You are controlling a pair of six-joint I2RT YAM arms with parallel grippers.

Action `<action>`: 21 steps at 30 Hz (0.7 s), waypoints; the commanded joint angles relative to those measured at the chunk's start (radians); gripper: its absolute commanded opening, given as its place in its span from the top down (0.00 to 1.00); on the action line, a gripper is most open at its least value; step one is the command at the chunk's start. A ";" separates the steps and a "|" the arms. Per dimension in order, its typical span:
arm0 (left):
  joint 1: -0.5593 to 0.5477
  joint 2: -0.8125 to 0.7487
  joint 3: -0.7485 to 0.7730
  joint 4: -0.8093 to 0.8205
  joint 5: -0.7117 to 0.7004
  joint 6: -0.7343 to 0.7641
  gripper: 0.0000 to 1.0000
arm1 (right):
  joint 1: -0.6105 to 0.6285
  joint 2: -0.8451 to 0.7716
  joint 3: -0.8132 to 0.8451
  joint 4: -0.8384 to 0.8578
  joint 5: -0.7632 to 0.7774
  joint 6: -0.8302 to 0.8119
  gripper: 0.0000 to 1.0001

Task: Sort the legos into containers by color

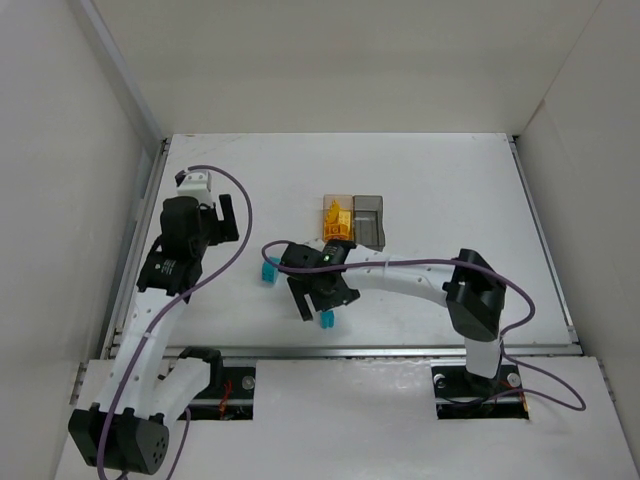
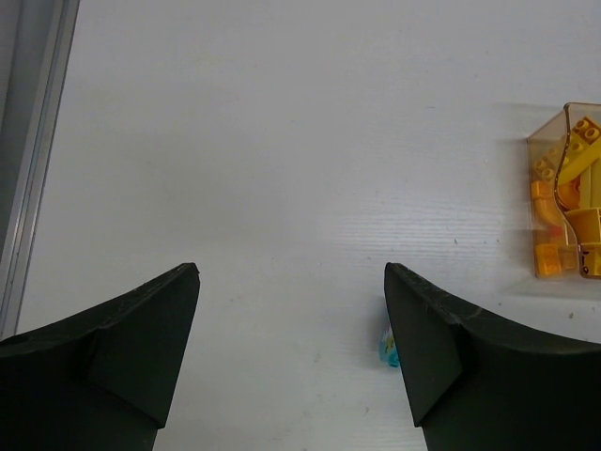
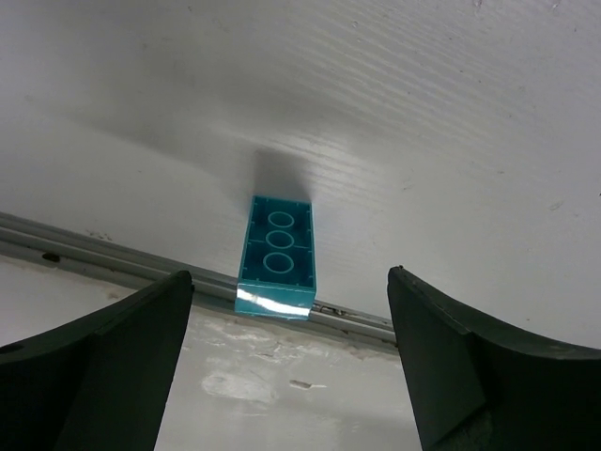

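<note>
The right fingers (image 3: 113, 357) stand wide apart, empty; a teal brick (image 3: 277, 254) lies on the desk (image 3: 423, 113) between them, just ahead. The left fingers (image 2: 113, 348), also spread and empty, have a teal piece (image 2: 387, 348) just beside one fingertip.

A white bench (image 1: 450, 190) carries an amber box (image 1: 330, 204) joined to a grey box (image 1: 370, 224); nearer its front edge lie a left teal brick (image 1: 268, 271) and a right teal brick (image 1: 326, 320).

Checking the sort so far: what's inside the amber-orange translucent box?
Yellow and orange lego pieces lie in the amber-orange translucent box; no teal shows. Pieces lower in the pile are covered.
</note>
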State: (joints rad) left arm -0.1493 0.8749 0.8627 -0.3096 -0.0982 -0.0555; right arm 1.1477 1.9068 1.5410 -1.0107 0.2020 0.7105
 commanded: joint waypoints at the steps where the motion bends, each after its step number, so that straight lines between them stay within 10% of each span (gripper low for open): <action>1: -0.013 -0.028 -0.008 0.035 -0.020 0.011 0.23 | 0.015 -0.012 0.001 0.003 0.008 0.035 0.12; 21: -0.013 -0.076 0.001 0.026 0.029 0.011 0.21 | 0.024 -0.012 -0.085 0.121 -0.007 0.015 0.53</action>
State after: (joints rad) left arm -0.1570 0.8291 0.8570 -0.3107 -0.0849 -0.0494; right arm 1.1618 1.9068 1.4559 -0.9291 0.1707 0.7307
